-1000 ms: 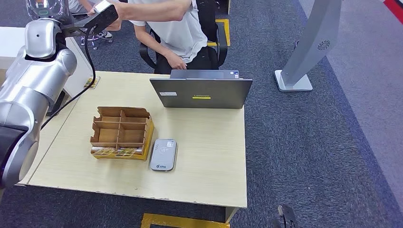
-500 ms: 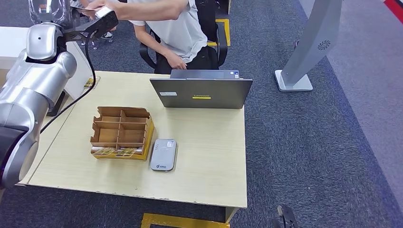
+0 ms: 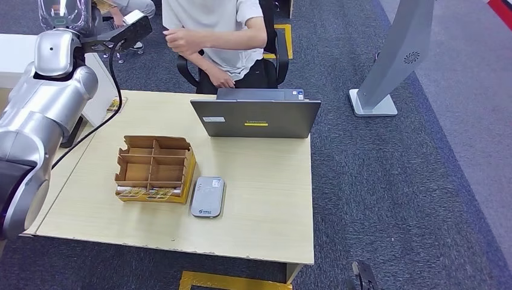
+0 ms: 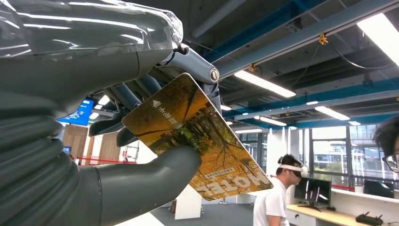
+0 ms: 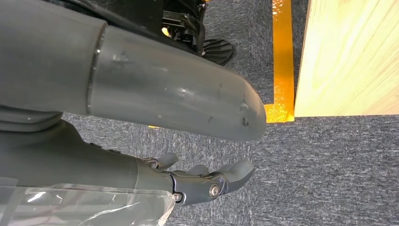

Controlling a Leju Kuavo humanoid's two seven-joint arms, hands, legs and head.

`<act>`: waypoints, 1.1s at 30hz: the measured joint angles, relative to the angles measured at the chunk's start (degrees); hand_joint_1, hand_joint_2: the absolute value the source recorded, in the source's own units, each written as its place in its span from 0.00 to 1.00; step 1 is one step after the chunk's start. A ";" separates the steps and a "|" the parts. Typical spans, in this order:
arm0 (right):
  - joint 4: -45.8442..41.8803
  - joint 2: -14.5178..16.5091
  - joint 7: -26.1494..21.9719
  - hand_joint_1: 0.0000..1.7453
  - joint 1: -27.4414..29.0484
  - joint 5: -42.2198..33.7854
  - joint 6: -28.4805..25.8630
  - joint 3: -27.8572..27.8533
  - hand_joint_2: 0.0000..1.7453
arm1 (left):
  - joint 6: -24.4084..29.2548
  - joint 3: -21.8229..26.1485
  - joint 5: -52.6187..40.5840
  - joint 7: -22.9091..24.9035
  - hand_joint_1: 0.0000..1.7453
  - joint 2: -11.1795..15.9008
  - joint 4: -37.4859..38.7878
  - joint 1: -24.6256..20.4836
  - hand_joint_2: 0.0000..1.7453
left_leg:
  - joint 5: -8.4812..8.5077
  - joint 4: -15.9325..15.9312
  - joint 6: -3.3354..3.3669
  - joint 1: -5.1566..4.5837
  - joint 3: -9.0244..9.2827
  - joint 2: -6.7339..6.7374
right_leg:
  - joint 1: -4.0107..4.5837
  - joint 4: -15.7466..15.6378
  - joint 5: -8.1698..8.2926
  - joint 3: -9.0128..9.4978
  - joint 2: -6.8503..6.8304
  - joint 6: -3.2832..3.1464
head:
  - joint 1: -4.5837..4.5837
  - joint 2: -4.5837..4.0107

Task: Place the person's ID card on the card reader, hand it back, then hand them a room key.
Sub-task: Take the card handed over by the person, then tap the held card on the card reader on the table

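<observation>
Room key (image 4: 197, 136), an orange card, sits pinched between thumb and darker fingers of the left hand (image 4: 141, 136) in the left wrist view. From the head, that hand (image 3: 130, 24) is raised toward the seated person (image 3: 217, 30). Right hand (image 5: 197, 181) hangs with fingers apart, holding nothing.

The room key (image 4: 197, 141), centre of the left wrist view, carries "HOTEL" inverted. The laptop (image 3: 256, 118), upper centre of the head view, reads "Lenovo", barely legible.
</observation>
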 joint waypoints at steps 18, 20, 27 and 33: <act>0.17 0.00 0.02 0.00 0.00 0.10 0.11 0.00 0.00 | -1.38 0.00 -0.47 0.12 1.00 -0.22 0.38 0.00 1.00 | 0.00 0.00 0.00 0.00 0.00 0.00 | 0.00 0.00 0.00 0.00 0.00 0.00 | 0.00 0.00; 0.19 0.00 0.02 0.00 0.00 0.10 0.11 0.00 0.00 | -1.38 0.00 -0.47 0.12 1.00 -0.24 0.39 0.00 1.00 | 0.00 0.00 0.00 0.00 0.00 0.00 | 0.00 0.00 0.00 0.00 0.00 0.00 | 0.00 0.00; 0.22 0.00 0.13 0.00 0.18 -0.08 0.06 -0.01 0.00 | 1.05 0.10 2.39 -4.86 1.00 -1.35 0.24 0.73 1.00 | 0.00 0.01 0.00 -0.01 0.01 -0.05 | 0.00 -0.02 0.00 -0.01 -0.06 0.01 | -0.01 0.00; 0.23 0.00 -1.61 0.00 2.11 -1.92 -0.05 -0.64 0.00 | 7.90 0.92 10.20 -18.63 1.00 -5.29 -10.48 12.82 1.00 | -0.02 -0.01 0.06 -0.13 0.07 -0.30 | -0.14 -0.07 -0.06 0.18 -0.31 0.08 | 0.04 0.00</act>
